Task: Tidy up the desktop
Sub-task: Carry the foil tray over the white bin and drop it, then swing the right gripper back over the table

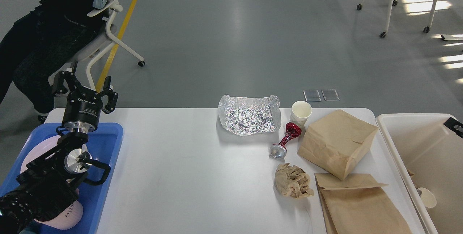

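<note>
The desktop [181, 169], a white top with rounded corners, was seen spread across the lower part of the head view, to the right of the left gripper [84, 84]. That claw was held up over the desk's far left corner with its two fingers [108, 96] spread wide and nothing between them. Directly beneath its arm a blue tray [105, 143] was set at the desk's left edge, and a pale pink plate [30, 158] was lying in it.

Well to the right of the claw, a crumpled foil tray [249, 118] was lying at the far edge of the desktop. Just past it a white paper cup [301, 111] was standing upright, with a red foil-wrapped piece [285, 140] tilted beside it. A brown paper bag [338, 141] was resting further right, a crumpled brown paper wad [293, 181] nearer the viewer, and a flat paper bag [358, 205] at the near right.

Beyond these, a cream bin [398, 154] was placed against the desk's right side, with a second cup [428, 198] inside. Of the right gripper [455, 125] only a small dark part could be seen at the frame edge over the bin; whether it was wide or narrow could not be told.
</note>
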### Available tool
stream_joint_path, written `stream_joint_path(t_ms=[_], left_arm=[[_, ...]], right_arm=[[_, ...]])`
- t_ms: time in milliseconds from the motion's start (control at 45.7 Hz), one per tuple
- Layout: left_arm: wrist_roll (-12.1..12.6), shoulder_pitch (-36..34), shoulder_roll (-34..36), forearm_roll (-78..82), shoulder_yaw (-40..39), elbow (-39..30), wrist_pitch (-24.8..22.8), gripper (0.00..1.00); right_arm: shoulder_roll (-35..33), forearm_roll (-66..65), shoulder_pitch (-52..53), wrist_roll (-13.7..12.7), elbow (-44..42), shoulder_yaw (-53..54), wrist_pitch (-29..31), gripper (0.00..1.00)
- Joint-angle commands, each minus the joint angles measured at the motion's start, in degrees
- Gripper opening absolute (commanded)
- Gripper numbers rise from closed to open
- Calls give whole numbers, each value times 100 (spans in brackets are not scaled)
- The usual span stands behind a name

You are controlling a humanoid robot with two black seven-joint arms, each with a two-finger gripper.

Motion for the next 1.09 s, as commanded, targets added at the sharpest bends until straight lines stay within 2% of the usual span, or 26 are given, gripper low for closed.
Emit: stream_joint_path(t_ms=[0, 88, 131, 219, 328, 416, 482, 569, 657, 766, 920, 1073], left_arm=[[3, 0, 0, 2, 0, 0, -6, 97], [3, 0, 0, 2, 0, 0, -6, 97], [3, 0, 0, 2, 0, 0, -6, 97], [3, 0, 0, 2, 0, 0, -6, 97], [3, 0, 0, 2, 0, 0, -6, 97], [3, 0, 0, 2, 0, 0, -6, 97], [3, 0, 0, 2, 0, 0, 3, 97], [3, 0, 0, 2, 0, 0, -6, 97], [3, 0, 0, 2, 0, 0, -6, 97], [3, 0, 0, -7, 0, 0, 3, 97], [3, 0, 0, 2, 0, 0, -6, 97], [3, 0, 0, 2, 0, 0, -6, 97]], right_arm=[[45, -7, 637, -8, 337, -120, 150, 100], [360, -95, 980, -70, 302, -444, 159, 100], [650, -95, 1234, -218, 293, -752, 159, 100], [1046, -60, 1797, -789, 302, -1297, 369, 100], [1572, -7, 2447, -1448, 355, -1334, 1071, 100], [2057, 36, 2825, -1809, 364, -1272, 1626, 100], [2399, 133, 3054, -1968, 364, -1263, 1916, 100], [2778, 221, 3414, -2021, 425, -1263, 2329, 100], [2875, 239, 3845, -2021, 758, -1263, 2918, 100], [2893, 247, 4565, -2004, 1504, -1245, 3489, 100], [2822, 256, 5664, -1960, 2665, -1166, 3868, 100], [2778, 256, 6315, -1960, 3377, -1246, 4544, 100]])
